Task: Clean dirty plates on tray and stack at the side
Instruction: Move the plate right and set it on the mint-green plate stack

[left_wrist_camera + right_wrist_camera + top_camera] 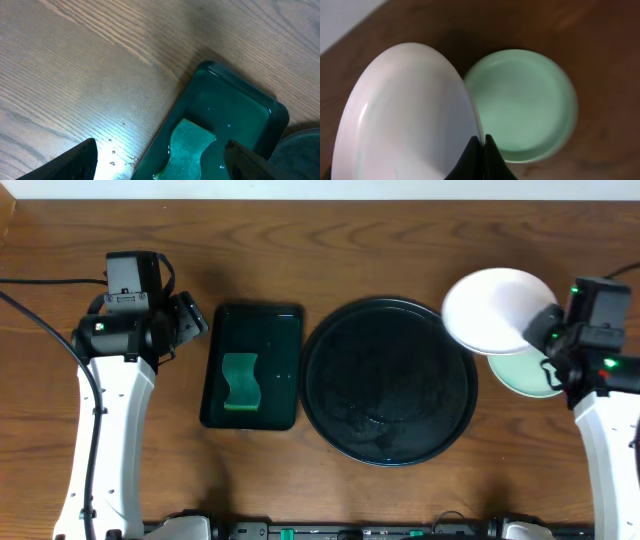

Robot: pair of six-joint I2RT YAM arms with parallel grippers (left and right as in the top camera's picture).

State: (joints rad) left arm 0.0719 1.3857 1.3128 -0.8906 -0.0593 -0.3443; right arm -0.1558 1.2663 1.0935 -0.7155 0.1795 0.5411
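My right gripper (545, 325) (481, 138) is shut on the rim of a white plate (495, 310) (405, 115), which hangs tilted above the table at the right of the round black tray (388, 380). Below and beside it a mint-aqua plate (522, 372) (522, 102) lies on the wood; whether it is one plate or a stack I cannot tell. The tray holds no plate, only a wet sheen. My left gripper (192, 320) (160, 160) is open above the left edge of the small rectangular tray (252, 365) (235, 117), holding nothing.
A green sponge (240, 381) (187, 147) lies in the water of the rectangular tray. Water drops (117, 152) dot the wood beside it. A black cable (45, 280) runs along the far left.
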